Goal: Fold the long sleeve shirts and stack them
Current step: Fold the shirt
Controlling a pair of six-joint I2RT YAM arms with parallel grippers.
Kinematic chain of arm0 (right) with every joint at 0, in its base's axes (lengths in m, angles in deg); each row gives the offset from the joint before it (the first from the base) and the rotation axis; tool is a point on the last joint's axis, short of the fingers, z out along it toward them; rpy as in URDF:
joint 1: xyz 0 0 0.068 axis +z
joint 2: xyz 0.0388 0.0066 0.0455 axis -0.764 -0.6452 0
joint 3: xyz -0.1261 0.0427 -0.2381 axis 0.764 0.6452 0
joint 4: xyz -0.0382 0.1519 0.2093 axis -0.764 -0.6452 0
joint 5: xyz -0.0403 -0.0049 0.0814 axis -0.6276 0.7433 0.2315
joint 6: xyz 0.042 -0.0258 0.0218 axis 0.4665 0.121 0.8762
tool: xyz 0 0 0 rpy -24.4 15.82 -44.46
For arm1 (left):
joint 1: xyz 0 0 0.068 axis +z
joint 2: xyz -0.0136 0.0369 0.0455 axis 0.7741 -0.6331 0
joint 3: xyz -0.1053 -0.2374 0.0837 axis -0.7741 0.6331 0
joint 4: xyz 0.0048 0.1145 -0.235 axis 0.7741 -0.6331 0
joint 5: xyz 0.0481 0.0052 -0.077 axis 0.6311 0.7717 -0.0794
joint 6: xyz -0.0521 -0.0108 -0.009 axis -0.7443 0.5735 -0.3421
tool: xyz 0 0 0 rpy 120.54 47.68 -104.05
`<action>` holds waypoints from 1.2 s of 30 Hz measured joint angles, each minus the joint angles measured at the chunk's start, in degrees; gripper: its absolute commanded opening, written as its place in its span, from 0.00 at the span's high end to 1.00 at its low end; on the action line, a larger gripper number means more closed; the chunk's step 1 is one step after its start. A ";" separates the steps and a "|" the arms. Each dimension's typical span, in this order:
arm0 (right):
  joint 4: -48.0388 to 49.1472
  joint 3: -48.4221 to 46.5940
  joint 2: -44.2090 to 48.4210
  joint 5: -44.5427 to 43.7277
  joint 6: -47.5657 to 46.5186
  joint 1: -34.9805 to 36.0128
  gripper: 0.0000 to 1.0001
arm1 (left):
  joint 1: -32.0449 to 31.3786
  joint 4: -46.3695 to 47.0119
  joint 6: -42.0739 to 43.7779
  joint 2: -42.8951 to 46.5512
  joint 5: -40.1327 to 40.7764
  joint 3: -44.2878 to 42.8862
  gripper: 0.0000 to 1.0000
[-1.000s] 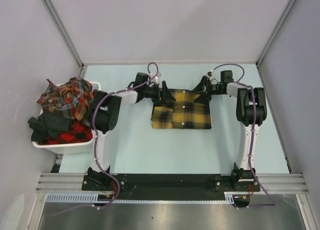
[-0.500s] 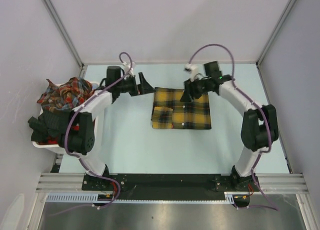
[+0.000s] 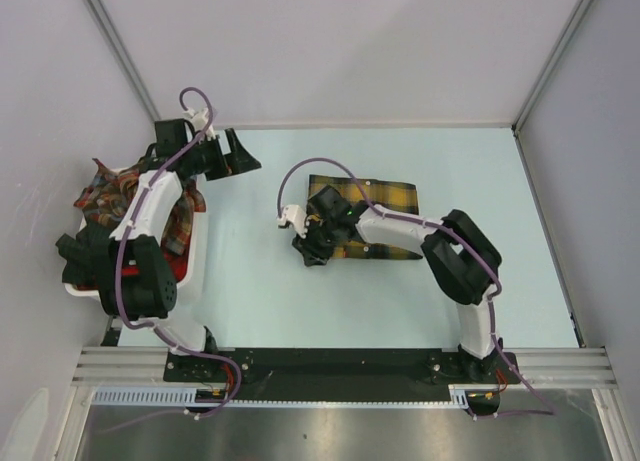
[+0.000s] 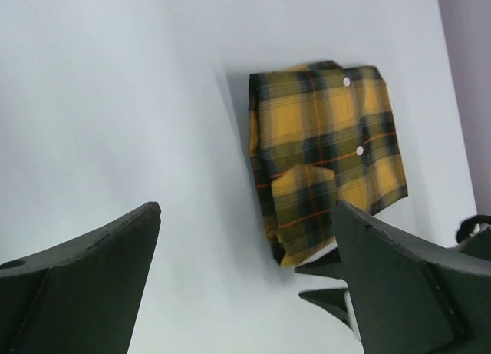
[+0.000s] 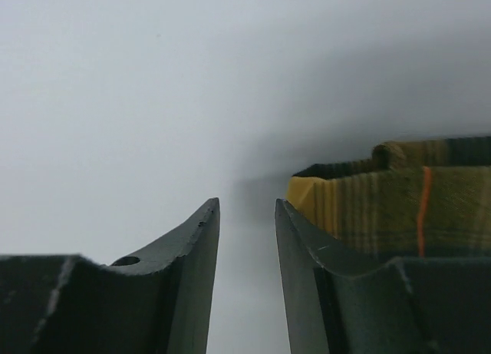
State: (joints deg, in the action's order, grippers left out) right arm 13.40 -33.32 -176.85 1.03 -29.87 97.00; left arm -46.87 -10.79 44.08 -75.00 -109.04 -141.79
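Yellow plaid shirt [image 3: 390, 193] lies folded flat on the table [image 3: 260, 281], its corner just to the right of the right gripper [image 5: 246, 216], outside the gap. Jaws narrowly parted, nothing between. Right arm is stretched low across the cloth. Flannel looks soft, light and limp, and the layers will probably slide, so pinch all plies at a folded edge. Left gripper [image 4: 247, 210] is spread wide and empty, with the shirt well ahead of its jaws.
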 measured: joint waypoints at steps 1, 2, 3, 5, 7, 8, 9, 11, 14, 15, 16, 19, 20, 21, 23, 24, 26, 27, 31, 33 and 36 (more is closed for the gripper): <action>0.39 0.00 -1.25 -0.94 -0.37 0.61 0.58 | 0.44 -0.83 0.61 0.20 0.11 0.07 0.01; 0.72 0.00 -2.40 -1.84 -0.70 1.09 0.58 | 0.70 -1.57 1.16 0.57 0.22 0.20 0.01; 0.83 0.00 -3.37 -2.80 -1.11 1.42 0.59 | 0.79 -2.05 1.62 1.05 0.22 0.44 0.01; 1.73 -0.11 -4.26 -4.00 -2.05 1.60 0.66 | 0.83 -2.51 2.60 2.56 0.35 1.33 0.01; 2.08 -0.20 -4.31 -5.75 -3.17 1.62 0.86 | 0.83 -2.95 3.30 4.13 0.35 2.25 0.01; 2.10 -0.20 -4.48 -6.34 -3.91 1.62 0.92 | 0.83 -3.06 3.56 4.63 0.33 2.54 0.01; 2.25 -0.20 -4.50 -6.93 -4.57 1.62 0.97 | 0.83 -3.06 3.85 5.16 0.17 2.75 0.01; 2.21 -0.24 -4.50 -7.43 -5.57 1.62 0.97 | 0.83 -3.04 4.48 5.64 -0.11 2.89 0.01; 1.46 -0.26 -4.31 -6.93 -6.86 1.62 0.84 | 0.83 -2.93 5.25 5.70 -0.66 2.91 0.01; 0.70 -0.26 -4.00 -6.54 -7.13 1.62 0.81 | 0.83 -2.93 5.31 5.70 -1.07 2.99 0.01; -0.42 -0.26 -3.54 -5.99 -7.41 1.60 0.77 | 0.83 -2.93 5.35 5.70 -1.62 3.06 0.01; -2.93 -0.37 -0.96 -4.52 -7.65 1.60 0.73 | 0.83 -2.60 5.40 5.70 -2.84 3.32 0.00; -3.43 -0.63 -0.31 -4.31 -7.65 1.60 0.72 | 0.83 -2.40 5.40 5.70 -3.10 3.48 0.00; -3.98 -1.31 0.31 -4.24 -7.63 1.60 0.71 | 0.83 -2.05 5.38 5.73 -3.32 3.76 0.00; -3.80 -2.82 0.96 -4.28 -7.69 1.60 0.62 | 0.83 -1.79 5.27 5.73 -3.43 4.20 0.01; -3.54 -3.21 1.09 -4.35 -7.76 1.60 0.59 | 0.83 -1.73 5.20 5.73 -3.52 4.37 0.01; -3.15 -3.45 1.11 -4.92 -7.96 1.62 0.56 | 0.83 -1.64 5.20 5.73 -3.52 4.57 0.01; -3.10 -3.50 0.87 -5.35 -8.09 1.62 0.55 | 0.83 -1.64 5.20 5.73 -3.50 4.61 0.01; -2.08 -4.48 -2.64 -7.58 -8.96 1.62 0.52 | 0.83 -1.62 5.20 5.73 -3.41 4.63 0.01; -1.33 -4.55 -5.11 -9.31 -9.40 1.62 0.60 | 0.83 -1.62 5.20 5.73 -3.23 4.63 0.01; -0.09 -4.94 -6.80 -10.95 -10.75 1.60 0.84 | 0.83 -1.62 5.20 5.73 -3.08 4.63 0.01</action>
State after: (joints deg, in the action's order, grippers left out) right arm 13.32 -38.26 -183.65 -9.92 -40.62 98.60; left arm -46.04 -12.40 49.28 -69.27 -112.12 -137.16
